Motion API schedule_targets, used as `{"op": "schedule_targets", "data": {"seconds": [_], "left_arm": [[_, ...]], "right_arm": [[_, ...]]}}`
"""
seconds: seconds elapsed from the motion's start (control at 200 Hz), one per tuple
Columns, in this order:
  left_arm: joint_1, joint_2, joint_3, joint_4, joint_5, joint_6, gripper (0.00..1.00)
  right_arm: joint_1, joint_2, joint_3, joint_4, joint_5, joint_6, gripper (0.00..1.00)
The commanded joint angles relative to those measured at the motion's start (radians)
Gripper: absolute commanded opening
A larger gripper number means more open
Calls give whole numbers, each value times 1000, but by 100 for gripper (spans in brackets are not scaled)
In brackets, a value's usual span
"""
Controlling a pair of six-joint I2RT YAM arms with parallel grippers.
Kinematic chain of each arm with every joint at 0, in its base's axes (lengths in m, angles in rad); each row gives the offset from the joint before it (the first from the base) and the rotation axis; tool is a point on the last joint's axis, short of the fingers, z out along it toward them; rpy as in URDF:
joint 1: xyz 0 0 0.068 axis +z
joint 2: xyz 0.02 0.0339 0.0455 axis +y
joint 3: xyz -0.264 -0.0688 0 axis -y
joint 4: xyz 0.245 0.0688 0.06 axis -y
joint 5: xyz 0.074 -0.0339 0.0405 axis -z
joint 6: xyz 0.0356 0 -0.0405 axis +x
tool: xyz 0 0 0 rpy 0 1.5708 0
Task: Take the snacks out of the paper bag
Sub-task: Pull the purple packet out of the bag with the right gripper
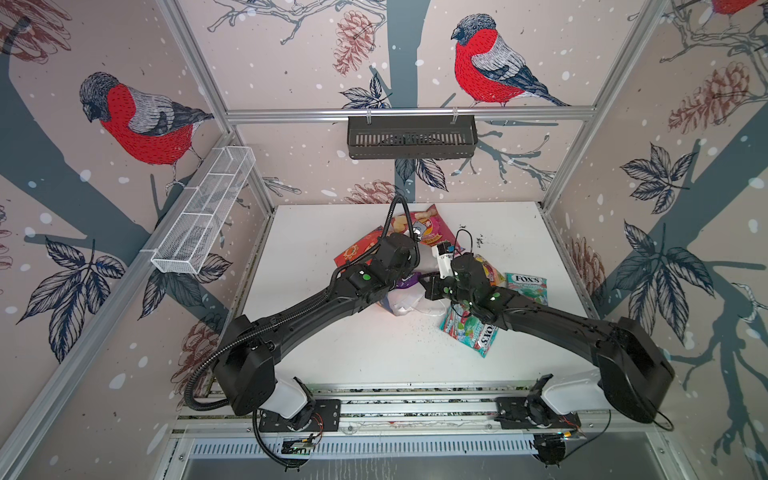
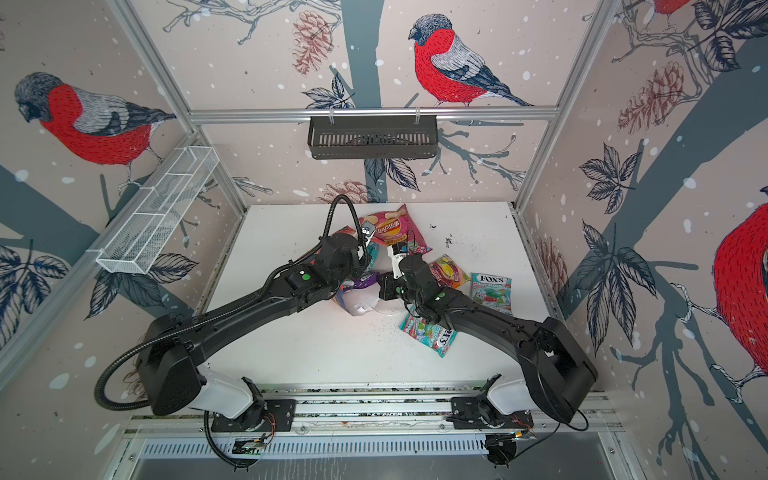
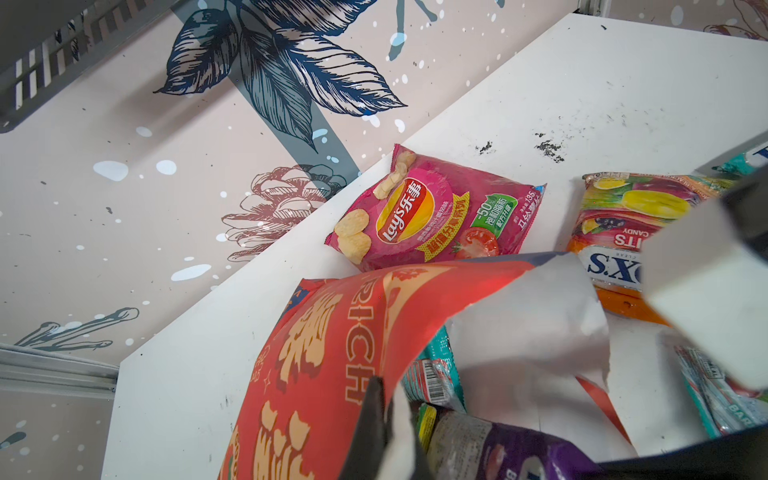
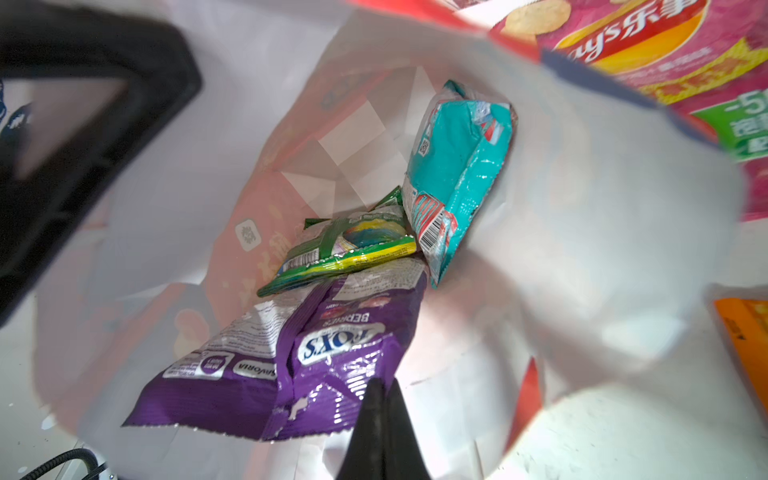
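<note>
Purple foil up front: the purple pack [image 4: 291, 365] lies in the mouth of the bag [image 3: 316, 374]. Its long axis runs away from the right gripper [image 4: 380, 415], near corner at the tips. Those jaws are pressed together, apparently pinching that corner. The left gripper [image 3: 386, 432] is clamped on the bag's rim. The green pack [image 4: 345, 245] and teal pack [image 4: 457, 166] sit deeper. The right arm is nearer, so a straight pull outward looks right.

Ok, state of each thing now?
paper bag: lying, mouth open
left gripper: fingers shut on paper bag
right gripper: fingers shut on purple pack
purple pack: in bag's mouth
green pack: inside bag
inner teal pack: inside bag
pink chip bag: on table
orange pack: out
far teal pack: out
near teal pack: out
</note>
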Motion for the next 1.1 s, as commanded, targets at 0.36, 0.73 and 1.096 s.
{"op": "schedule_targets", "data": {"seconds": [0.36, 0.73, 1.096], "left_arm": [[20, -16, 13, 16, -66, -5, 0], [24, -12, 24, 12, -61, -5, 0], [24, -26, 16, 12, -51, 7, 0]], "right_arm": [[-2, -261, -84, 121, -18, -206, 0], [-8, -460, -115, 171, -101, -314, 0], [-25, -676, -86, 9, 155, -396, 0]]}}
